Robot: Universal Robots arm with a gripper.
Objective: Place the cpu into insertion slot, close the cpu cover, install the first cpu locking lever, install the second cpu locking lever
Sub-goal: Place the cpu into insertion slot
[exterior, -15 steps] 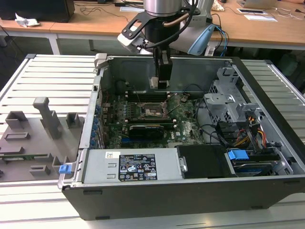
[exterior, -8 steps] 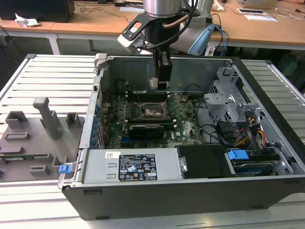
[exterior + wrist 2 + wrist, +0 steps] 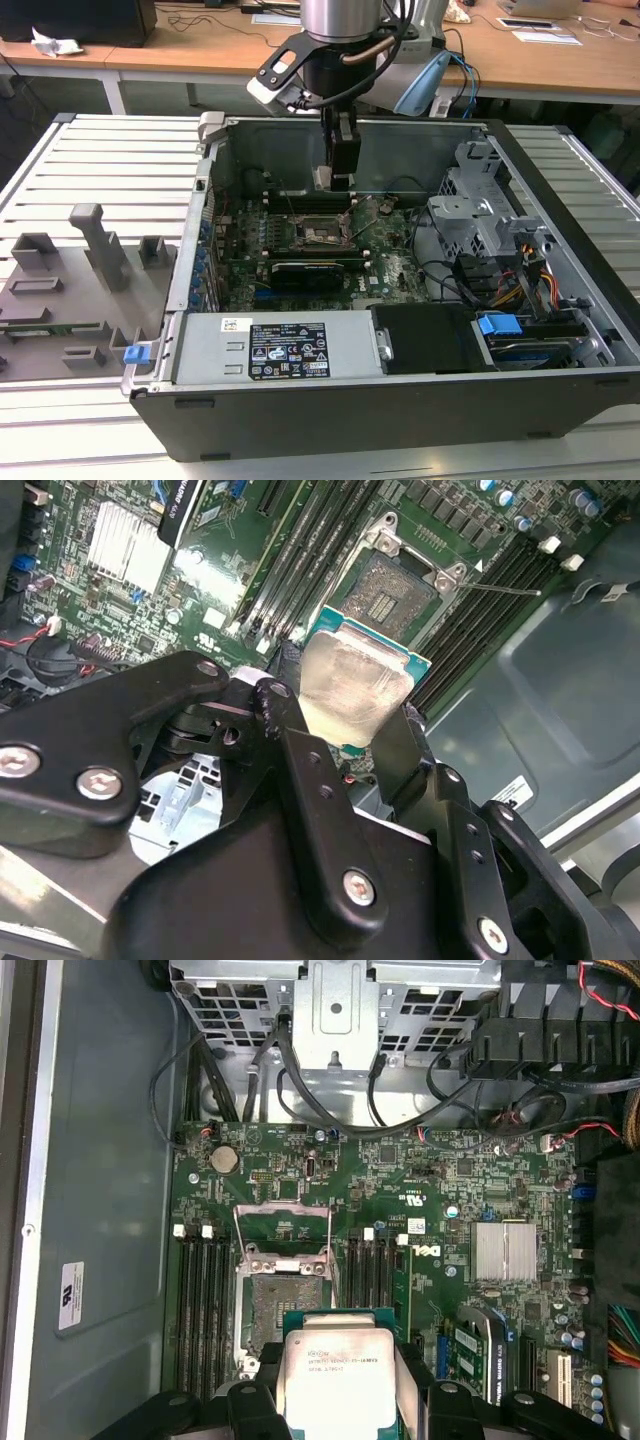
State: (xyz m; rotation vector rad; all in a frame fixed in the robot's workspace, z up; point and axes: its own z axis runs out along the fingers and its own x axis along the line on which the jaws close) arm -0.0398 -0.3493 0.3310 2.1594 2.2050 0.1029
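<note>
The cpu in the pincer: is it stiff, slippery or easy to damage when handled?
The cpu looks like a flat, rigid plate, so it probably will not bend. Its smooth metal top may be slippery, though the pincer holds it by its edges. It seems thin and light, so likely fragile if dropped.

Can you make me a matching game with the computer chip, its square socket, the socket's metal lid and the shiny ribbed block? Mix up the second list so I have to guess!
Things:
1. cpu
2. insertion slot
3. cpu cover
4. heatsink

States:
A. swung up and open
B. clamped in the gripper, above the board
C. silvery, with thin fins
D. uncovered, no chip in it

Pairs: 1-B, 2-D, 3-A, 4-C
</note>
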